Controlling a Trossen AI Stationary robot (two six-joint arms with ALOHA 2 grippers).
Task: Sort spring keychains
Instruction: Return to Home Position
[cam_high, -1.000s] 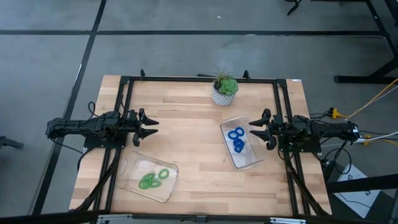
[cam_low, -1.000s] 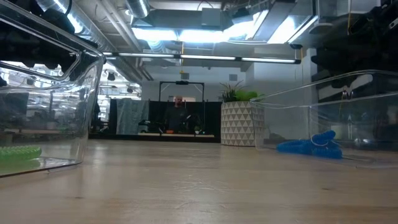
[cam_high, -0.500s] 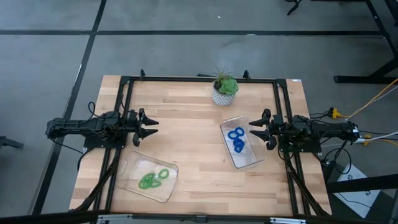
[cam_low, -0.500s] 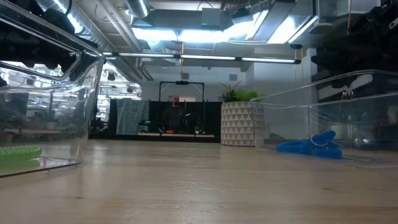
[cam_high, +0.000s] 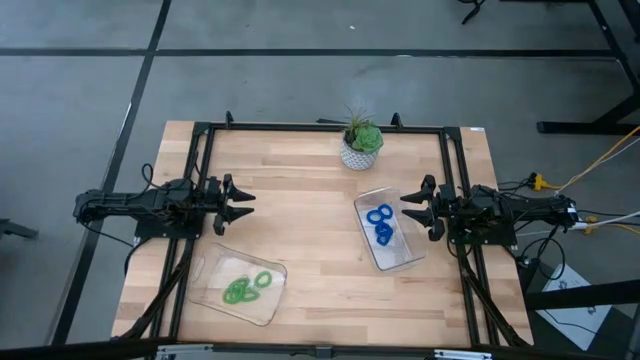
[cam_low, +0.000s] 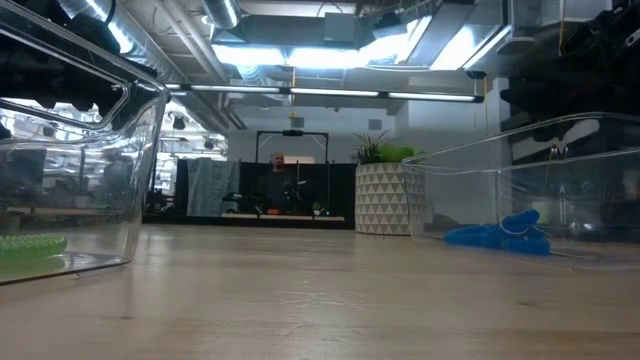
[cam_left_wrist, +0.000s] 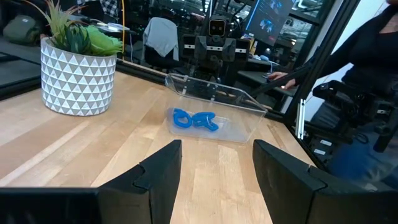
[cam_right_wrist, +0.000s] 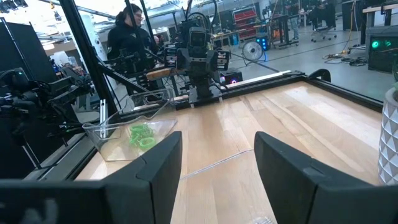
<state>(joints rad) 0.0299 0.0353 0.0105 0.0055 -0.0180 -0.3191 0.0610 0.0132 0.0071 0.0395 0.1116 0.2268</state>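
The blue spring keychains (cam_high: 381, 224) lie in the clear tray (cam_high: 403, 256) on the table's right side, and they also show in the left wrist view (cam_left_wrist: 195, 120) and the low view (cam_low: 498, 235). The light green spring keychains (cam_high: 250, 287) lie in the clear tray (cam_high: 210, 282) near the left front, seen too in the right wrist view (cam_right_wrist: 142, 135). My left gripper (cam_high: 243, 205) is open, above the table beyond the green tray. My right gripper (cam_high: 408, 208) is open, at the blue tray's right edge. Neither holds anything.
A potted plant in a white patterned pot (cam_high: 359, 147) stands at the table's far middle. Bare wood (cam_high: 310, 230) lies between the two trays. A black frame rail (cam_high: 320, 127) runs around the table. A person (cam_right_wrist: 130, 37) stands beyond the table's left side.
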